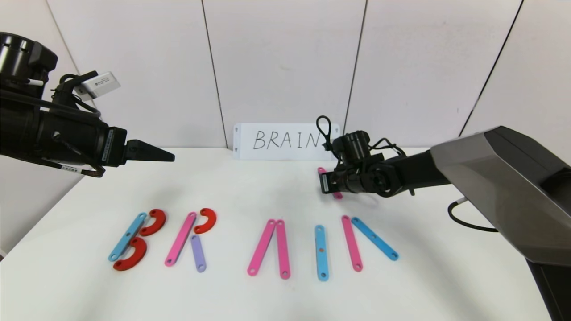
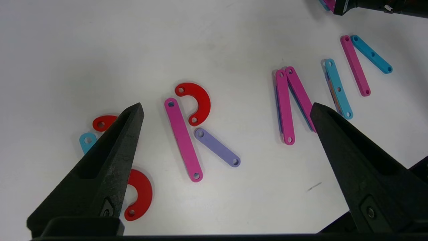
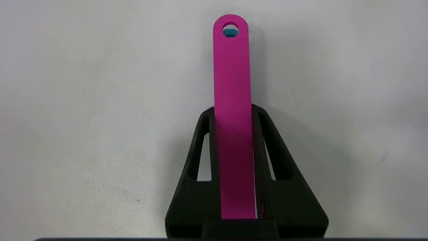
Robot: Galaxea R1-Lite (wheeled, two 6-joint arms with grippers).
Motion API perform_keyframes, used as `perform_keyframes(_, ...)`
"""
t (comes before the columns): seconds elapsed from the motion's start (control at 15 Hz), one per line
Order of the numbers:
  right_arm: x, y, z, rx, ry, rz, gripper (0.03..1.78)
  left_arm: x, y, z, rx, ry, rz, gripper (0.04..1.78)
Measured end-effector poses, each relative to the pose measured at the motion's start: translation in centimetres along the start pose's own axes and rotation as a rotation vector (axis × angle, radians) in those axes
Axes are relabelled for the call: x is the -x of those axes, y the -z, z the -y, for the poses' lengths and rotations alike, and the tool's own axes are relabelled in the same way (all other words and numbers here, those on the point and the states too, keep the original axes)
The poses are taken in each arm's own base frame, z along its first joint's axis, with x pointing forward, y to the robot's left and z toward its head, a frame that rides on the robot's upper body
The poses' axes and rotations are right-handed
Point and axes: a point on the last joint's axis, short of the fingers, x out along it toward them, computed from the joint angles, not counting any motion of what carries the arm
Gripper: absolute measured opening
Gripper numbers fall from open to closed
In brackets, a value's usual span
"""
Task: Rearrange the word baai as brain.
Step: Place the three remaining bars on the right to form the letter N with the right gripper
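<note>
The right tool [image 3: 234,113] is clamped on a pink strip [image 3: 232,100], its two black fingers [image 3: 200,160] pressed against the strip's long edges, with the strip's free end and its round hole sticking out beyond the fingertips; a bit of blue shows through that hole. In the head view this tool [image 1: 328,183] sits low over the white worktop [image 1: 276,187], behind the row of letters and just in front of the white card [image 1: 285,141] with BRAIN written on it, and only the ends of the held strip [image 1: 321,170] peek out past it. The left tool [image 1: 151,153] hangs above the left side of the worktop with nothing in it, its fingers [image 2: 110,160] spread wide apart. Below them the plastic letters lie flat in a row: a blue strip [image 1: 127,236] with two red curves [image 1: 153,222] touching it, then a pink strip [image 1: 180,239] with a red curve [image 1: 205,220] and a purple strip [image 1: 198,253], then two pink strips [image 1: 272,246] meeting at their far ends, a single blue strip [image 1: 321,252], and last a pink strip [image 1: 351,243] with a slanted blue strip [image 1: 374,238] beside it, close together at their far ends.
</note>
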Motion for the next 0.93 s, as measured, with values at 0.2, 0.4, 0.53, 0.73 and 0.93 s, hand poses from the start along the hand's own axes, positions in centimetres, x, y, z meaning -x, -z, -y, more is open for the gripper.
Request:
perform_keyframes(0.2, 1.0, -0.4, 0.2, -0.004, 0.002, 0.005, 0.3, 0.0, 0.0, 0.0, -0.001, 0.001, -0.001, 1.74)
perform_keyframes(0.4, 3.2, -0.9, 0.7, -0.027, 0.03, 0.017, 0.3, 0.0, 0.0, 0.0, 0.0, 0.002, -0.001, 1.74)
perform_keyframes(0.53, 4.9, -0.6, 1.1, -0.056, 0.064, 0.014, 0.3, 0.0, 0.0, 0.1, -0.002, 0.003, -0.001, 1.74)
perform_keyframes(0.73, 7.5, 0.6, 1.6, -0.114, 0.093, -0.009, 0.3, 0.0, 0.0, 0.1, -0.001, 0.002, -0.001, 1.74)
perform_keyframes(0.93, 9.8, 2.4, 2.5, -0.17, 0.117, -0.049, 0.3, 0.0, 0.0, 0.1, -0.001, 0.003, 0.0, 1.74)
